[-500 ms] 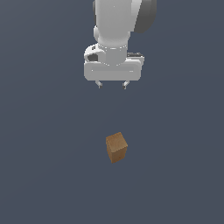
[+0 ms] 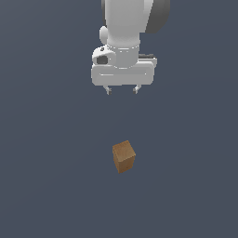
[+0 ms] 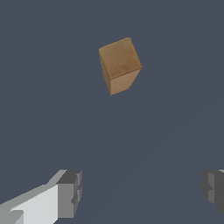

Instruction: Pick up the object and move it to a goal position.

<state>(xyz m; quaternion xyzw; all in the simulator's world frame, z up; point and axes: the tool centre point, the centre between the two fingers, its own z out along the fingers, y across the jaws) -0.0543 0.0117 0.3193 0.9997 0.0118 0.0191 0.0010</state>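
The object, a small brown wood-coloured cube (image 2: 123, 156), rests on the dark grey floor, turned at an angle to the camera. My white gripper (image 2: 122, 90) hangs well above it and farther back in the exterior view, its two short dark fingertips (image 2: 109, 90) spread apart with nothing between them. In the wrist view the cube (image 3: 119, 64) lies ahead of the open gripper (image 3: 142, 192), clear of both grey pads (image 3: 70, 192).
A plain dark grey floor (image 2: 46, 186) surrounds the cube on all sides. Nothing else stands in view.
The gripper has shifted slightly to the right in the exterior view and stays open. The cube has not moved.
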